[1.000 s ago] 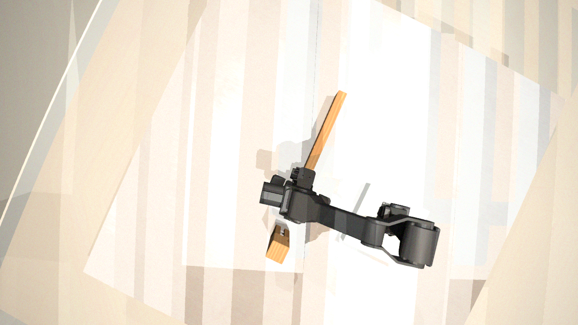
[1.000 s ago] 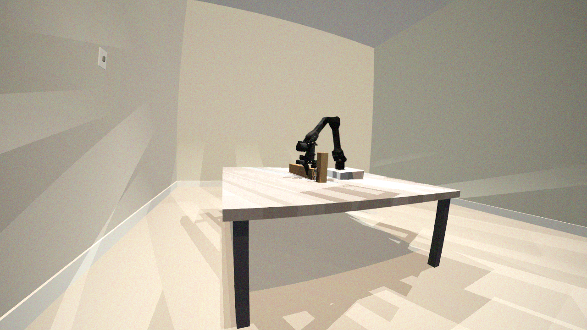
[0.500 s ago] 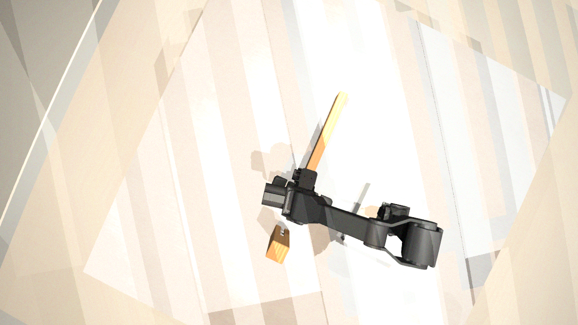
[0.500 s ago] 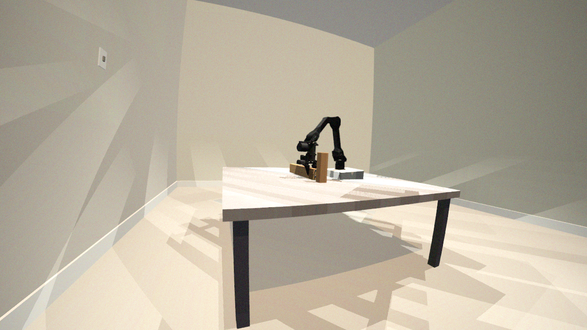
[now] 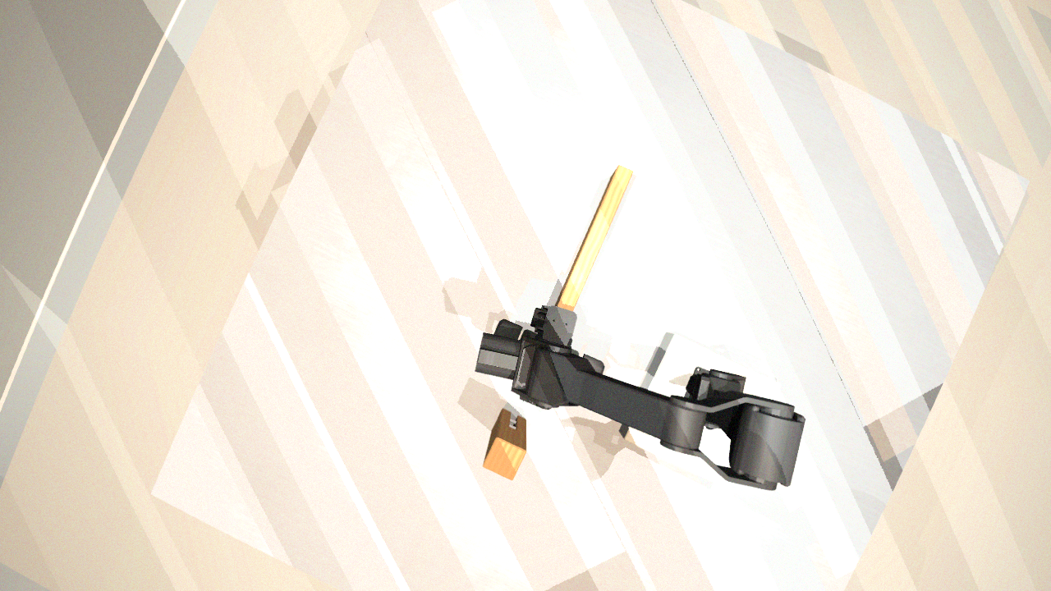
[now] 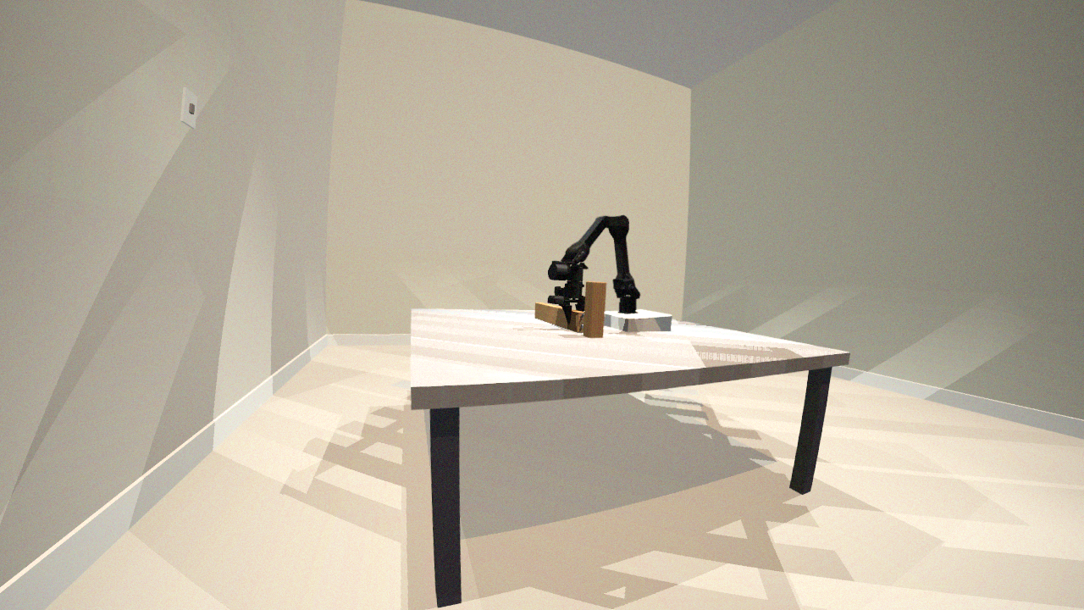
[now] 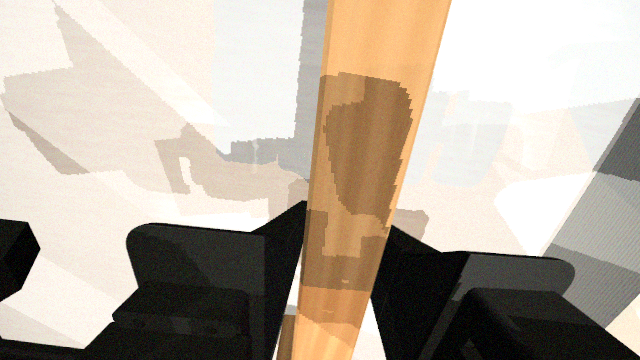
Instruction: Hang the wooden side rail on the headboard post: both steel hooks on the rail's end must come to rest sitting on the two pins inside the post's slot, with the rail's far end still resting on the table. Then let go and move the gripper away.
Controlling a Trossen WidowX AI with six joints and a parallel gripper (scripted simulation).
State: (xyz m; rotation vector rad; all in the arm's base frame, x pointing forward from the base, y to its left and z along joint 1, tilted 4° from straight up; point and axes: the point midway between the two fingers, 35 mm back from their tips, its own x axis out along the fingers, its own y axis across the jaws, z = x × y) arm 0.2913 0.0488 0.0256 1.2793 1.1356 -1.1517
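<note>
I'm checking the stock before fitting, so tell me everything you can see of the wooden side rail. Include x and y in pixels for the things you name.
The side rail (image 5: 595, 235) (image 6: 551, 313) (image 7: 370, 115) is a long, straight, narrow bar of orange-tan wood with lengthwise grain. Shadows darken part of its upper face. It is clamped near its post-side end between the gripper's jaws, one on each side. Its other end reaches away from the upright headboard post (image 5: 504, 455) (image 6: 594, 309). Its hooks can't be made out, nor whether the far end touches the table.

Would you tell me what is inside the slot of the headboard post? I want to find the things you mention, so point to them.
In the headboard post (image 5: 505, 457) (image 6: 594, 309), some grey metal shows at the slot's top; the rest is covered, so neither pin can be made out.
</note>
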